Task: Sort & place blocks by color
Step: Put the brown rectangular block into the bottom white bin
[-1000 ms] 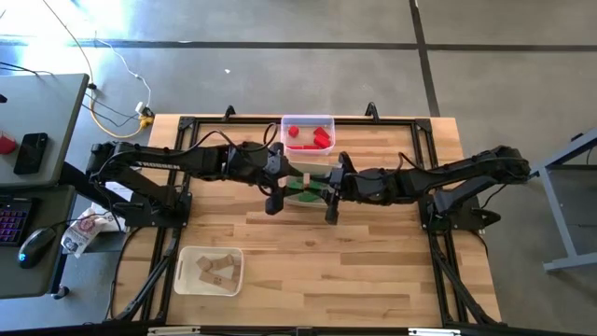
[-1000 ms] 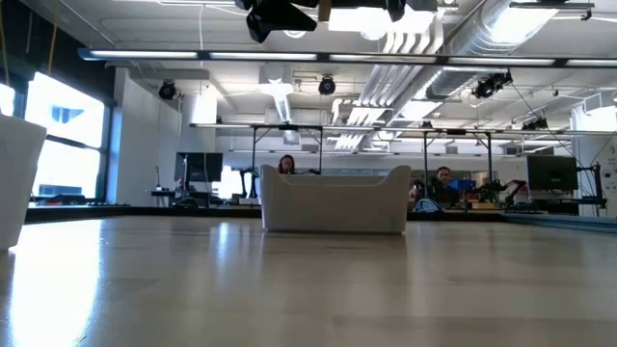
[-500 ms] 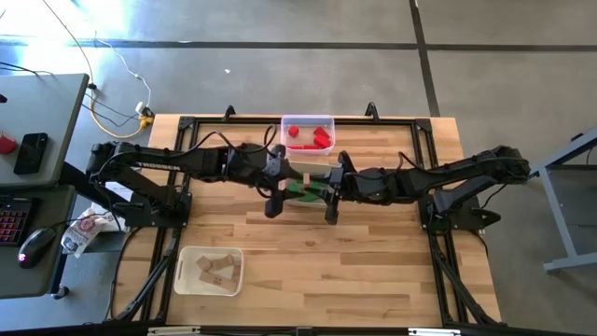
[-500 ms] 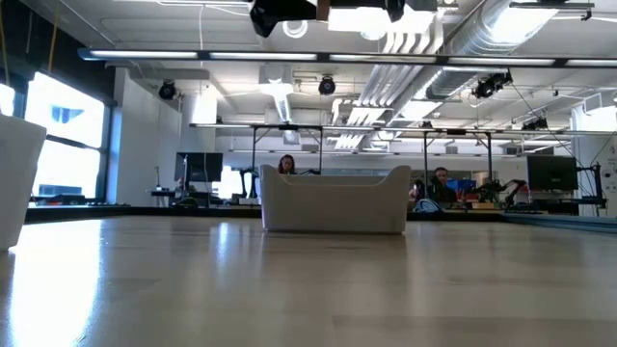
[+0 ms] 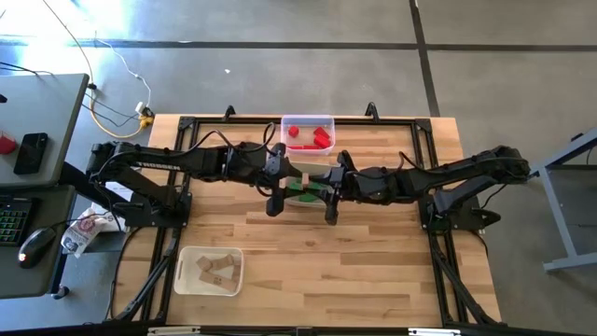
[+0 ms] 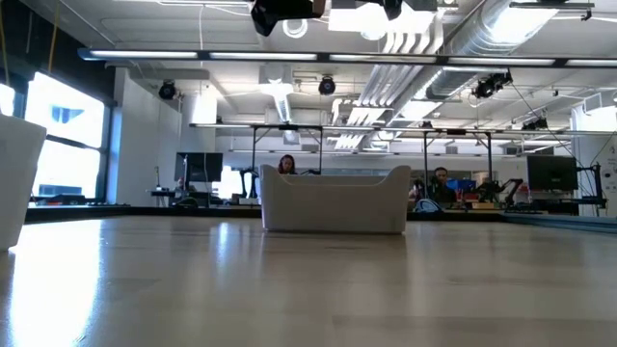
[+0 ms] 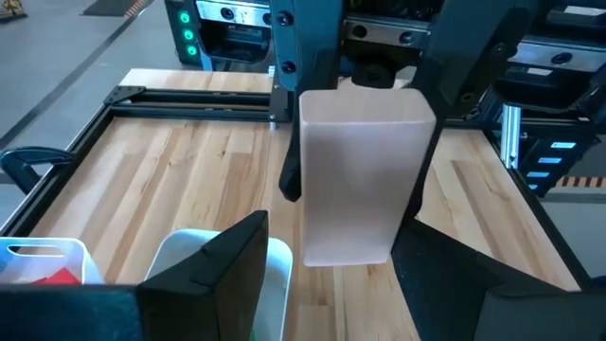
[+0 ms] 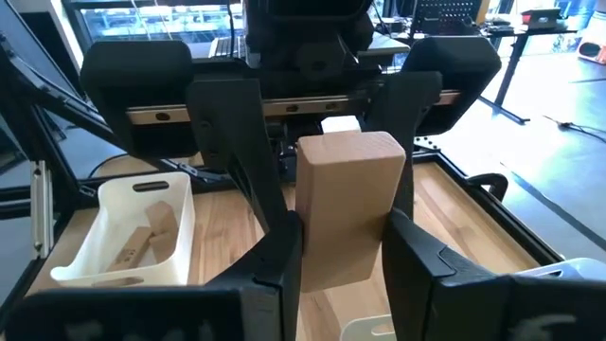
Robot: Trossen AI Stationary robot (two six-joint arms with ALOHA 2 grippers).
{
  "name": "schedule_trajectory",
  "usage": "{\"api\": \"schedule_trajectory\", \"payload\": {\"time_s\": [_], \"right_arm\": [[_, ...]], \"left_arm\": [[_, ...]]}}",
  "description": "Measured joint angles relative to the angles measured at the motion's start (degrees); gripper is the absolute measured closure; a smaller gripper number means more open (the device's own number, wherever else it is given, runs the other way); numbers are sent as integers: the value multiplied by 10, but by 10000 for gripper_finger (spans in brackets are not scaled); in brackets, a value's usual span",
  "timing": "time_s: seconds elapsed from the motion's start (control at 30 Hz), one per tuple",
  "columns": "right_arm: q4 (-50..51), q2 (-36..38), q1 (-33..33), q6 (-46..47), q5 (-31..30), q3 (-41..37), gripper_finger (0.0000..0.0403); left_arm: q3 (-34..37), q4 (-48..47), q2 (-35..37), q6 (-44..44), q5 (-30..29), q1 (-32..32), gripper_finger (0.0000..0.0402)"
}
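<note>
High over the table's middle, a plain light wood block (image 5: 305, 178) hangs between my two grippers, above a tray (image 5: 300, 196) that holds green blocks. My right gripper (image 8: 343, 227), reaching in from the table's right, is shut on the block (image 8: 346, 189). My left gripper (image 7: 331, 227), reaching in from the left, is open. Its fingers (image 7: 222, 270) stand on either side of the block's other end (image 7: 360, 227), with a gap showing on one side. Red blocks (image 5: 315, 137) lie in the tray at the far edge. My right gripper pinches the block's two side faces (image 8: 322, 256) between its two fingers, at the end nearest the right arm. The fingers come nearly level from the table's right and lie along the block. The block is lifted clear and sticks out toward my left gripper.
A white tray (image 5: 187, 280) with several wood blocks sits near the front left. The red-block tray (image 5: 284, 121) stands at the far middle. Bare tabletop lies at the front middle and right. A desk with a keyboard and mouse stands beyond the left edge.
</note>
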State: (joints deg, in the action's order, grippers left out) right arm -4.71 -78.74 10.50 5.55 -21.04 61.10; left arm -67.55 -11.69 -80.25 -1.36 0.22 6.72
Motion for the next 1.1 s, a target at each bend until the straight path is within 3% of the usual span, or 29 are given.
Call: {"api": "schedule_trajectory", "payload": {"time_s": [0.43,0.77,0.93,1.1], "right_arm": [[4,0,0,2,2,0,311],[11,-1,0,6,-1,0,224],[21,0,5,6,-2,0,184],[28,1,9,6,-2,0,172]], "left_arm": [[0,-2,0,26,9,0,308],[0,-22,0,37,4,0,303],[0,-87,3,36,-7,0,304],[0,-180,23,15,-24,-5,303]]}}
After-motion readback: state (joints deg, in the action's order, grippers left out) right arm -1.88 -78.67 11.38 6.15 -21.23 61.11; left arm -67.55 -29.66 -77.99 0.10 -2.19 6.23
